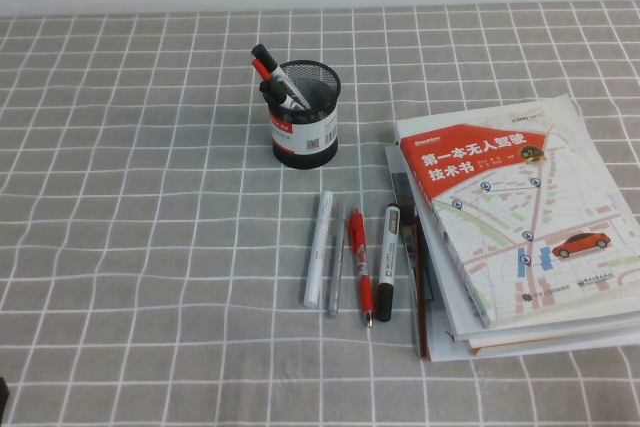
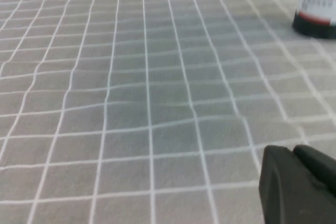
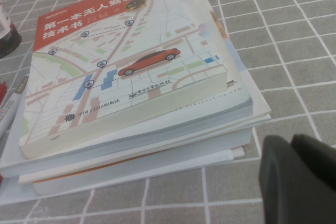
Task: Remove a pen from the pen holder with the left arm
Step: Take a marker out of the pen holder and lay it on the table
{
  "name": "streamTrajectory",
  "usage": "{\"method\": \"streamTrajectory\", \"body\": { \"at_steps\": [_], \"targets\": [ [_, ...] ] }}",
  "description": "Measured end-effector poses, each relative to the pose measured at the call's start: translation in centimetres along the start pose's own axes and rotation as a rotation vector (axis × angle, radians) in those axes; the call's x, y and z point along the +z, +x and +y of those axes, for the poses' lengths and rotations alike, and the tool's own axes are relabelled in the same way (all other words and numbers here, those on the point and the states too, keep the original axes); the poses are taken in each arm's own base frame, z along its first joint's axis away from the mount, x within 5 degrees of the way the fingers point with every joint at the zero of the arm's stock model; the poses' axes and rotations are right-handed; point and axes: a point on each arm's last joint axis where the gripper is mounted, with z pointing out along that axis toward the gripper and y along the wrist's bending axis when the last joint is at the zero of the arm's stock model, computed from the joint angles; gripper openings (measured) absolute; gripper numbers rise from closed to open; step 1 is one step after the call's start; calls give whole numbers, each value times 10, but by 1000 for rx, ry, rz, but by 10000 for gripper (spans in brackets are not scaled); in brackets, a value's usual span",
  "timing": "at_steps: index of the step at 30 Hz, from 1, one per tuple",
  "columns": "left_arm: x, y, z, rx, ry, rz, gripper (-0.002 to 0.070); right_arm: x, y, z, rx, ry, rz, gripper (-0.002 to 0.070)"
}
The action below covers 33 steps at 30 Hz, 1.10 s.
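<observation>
Pens [image 1: 272, 72] sit in black mesh holder [image 1: 305, 129]; left gripper [image 2: 295, 154] (closed, empty) over grey checked cloth [image 2: 157, 103]; right gripper [image 3: 292, 143] beside stacked books [image 3: 131, 72], state unclear.

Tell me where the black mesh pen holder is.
In the high view the pen holder stands mid-table, behind four loose pens, left of the book stack; left gripper hangs over checked cloth, right gripper by that stack.

Upright black mesh pen holder [image 1: 305, 132], pens [image 1: 268, 65] leaning inside

Grey tablecloth [image 1: 120, 247] with white grid; black mesh pen holder [image 1: 305, 132]; red pen [image 1: 360, 267]; white marker [image 1: 318, 249].
</observation>
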Motion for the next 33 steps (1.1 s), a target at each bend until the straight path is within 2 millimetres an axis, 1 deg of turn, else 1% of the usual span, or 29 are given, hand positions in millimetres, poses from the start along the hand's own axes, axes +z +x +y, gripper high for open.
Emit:
{"method": "streamTrajectory", "body": {
  "at_steps": [2,4,7,8,10,11,14,17,20,22,24,26,28,30,32,33],
  "targets": [
    [0,-3,0,-58,3,-37,-2,0,0,0,0,0,0,-13],
    [0,-9,0,-183,13,-101,-2,0,0,0,0,0,0,-13],
    [-2,-20,1,-488,47,-218,-2,0,0,0,0,0,0,-13],
    [-3,-24,2,-622,63,-261,-2,0,0,0,0,0,0,-13],
    [-5,-28,4,-782,79,-316,-2,0,0,0,0,0,0,-13],
    [-5,-30,6,-830,81,-345,-2,0,0,0,0,0,0,-13],
    [-7,-35,10,-893,74,-412,-2,0,0,0,0,0,0,-13],
    [-9,-38,13,-912,63,-468,-2,0,0,0,0,0,0,-13],
    [-9,-38,13,-948,71,-467,-2,0,0,0,0,0,0,-13],
    [-7,-34,9,-971,93,-402,-2,0,0,0,0,0,0,-13],
    [-7,-33,1,-914,127,-280,-2,0,0,0,0,0,0,-13],
    [-13,-43,-3,-815,154,-226,-2,0,0,0,0,0,0,-13],
    [-21,-67,-5,-702,174,-214,-2,0,0,0,0,0,0,-13],
    [-26,-90,-4,-628,174,-224,-2,0,0,0,0,0,0,-13],
    [-23,-112,-2,-562,166,-205,3,0,0,0,0,0,0,-13],
    [-19,-120,-2,-538,163,-189,11,0,0,0,0,0,0,-13]
  ]
}}
